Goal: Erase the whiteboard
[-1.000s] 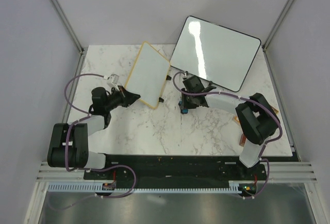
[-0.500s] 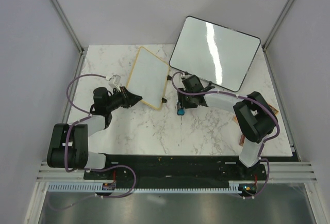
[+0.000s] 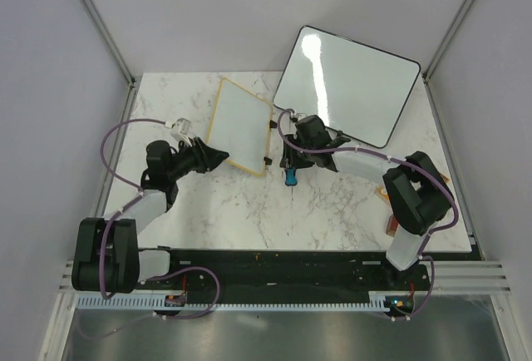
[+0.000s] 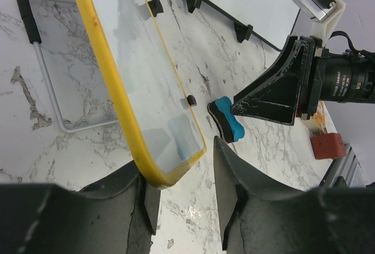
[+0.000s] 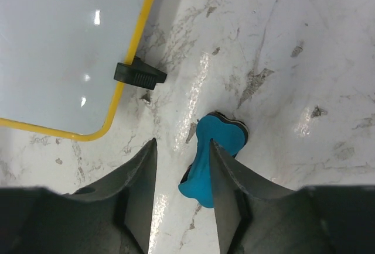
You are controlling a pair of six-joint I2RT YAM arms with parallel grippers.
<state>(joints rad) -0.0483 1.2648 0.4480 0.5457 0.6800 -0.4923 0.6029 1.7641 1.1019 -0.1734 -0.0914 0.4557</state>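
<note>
The whiteboard [image 3: 241,124], small with a yellow frame, lies tilted at the back middle of the marble table; no writing shows on it. In the left wrist view its near corner [image 4: 158,166] sits between my left gripper's [image 4: 179,166] open jaws, against the left finger. My left gripper [image 3: 220,158] is at the board's lower left edge. A blue eraser [image 5: 225,132] lies on the table, partly under the right finger of my open right gripper [image 5: 183,146]. In the top view the right gripper [image 3: 288,164] is just right of the board, over the eraser [image 3: 290,179].
A larger black-framed blank board [image 3: 349,82] leans at the back right, overhanging the table edge. A black clip [image 5: 139,74] sticks out of the small board's frame. A wire stand [image 4: 50,90] lies behind the small board. A small red-brown block [image 3: 391,226] sits by the right arm's base.
The small whiteboard has swung so that it sits straighter, and its lower corner is now nearer the right gripper. The right gripper and eraser have shifted slightly left. The left gripper has barely moved.
</note>
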